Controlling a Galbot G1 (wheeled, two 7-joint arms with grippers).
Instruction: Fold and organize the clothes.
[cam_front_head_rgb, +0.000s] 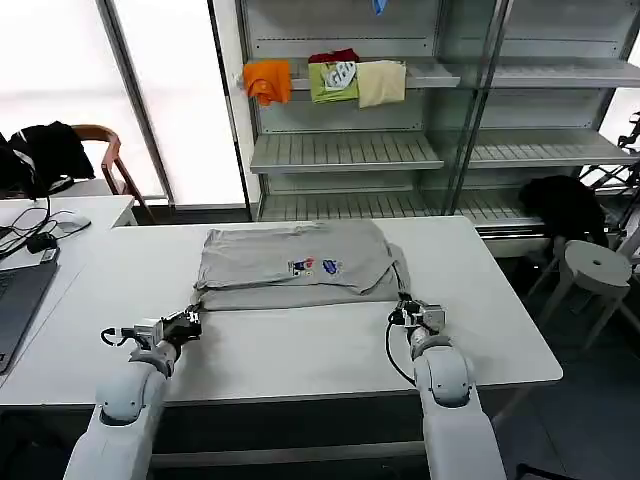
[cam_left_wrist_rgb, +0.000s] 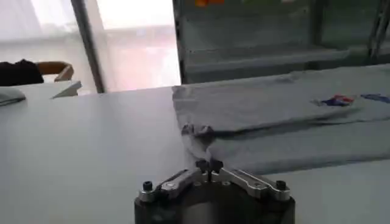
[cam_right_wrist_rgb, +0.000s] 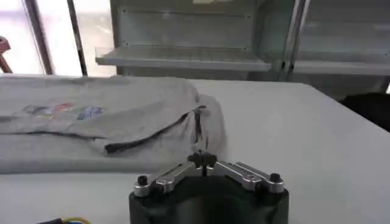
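Note:
A light grey T-shirt (cam_front_head_rgb: 290, 262) with a small multicolour chest print (cam_front_head_rgb: 315, 266) lies partly folded on the white table (cam_front_head_rgb: 300, 350), its upper layer doubled over the lower one. My left gripper (cam_front_head_rgb: 191, 321) sits at the shirt's near left corner, jaws shut on the fabric edge (cam_left_wrist_rgb: 198, 143). At the near right corner, my right gripper (cam_front_head_rgb: 402, 312) is shut on the cloth where it bunches (cam_right_wrist_rgb: 204, 137). In the wrist views the left gripper (cam_left_wrist_rgb: 208, 164) and the right gripper (cam_right_wrist_rgb: 202, 159) each have fingertips pressed together with cloth running into them.
Orange (cam_front_head_rgb: 268, 80), green (cam_front_head_rgb: 333, 80) and cream (cam_front_head_rgb: 381, 82) cloths hang on the metal shelf behind. A laptop (cam_front_head_rgb: 15, 300) and cables lie on the left desk. A white stool (cam_front_head_rgb: 597, 265) and a black garment (cam_front_head_rgb: 565, 205) stand at the right.

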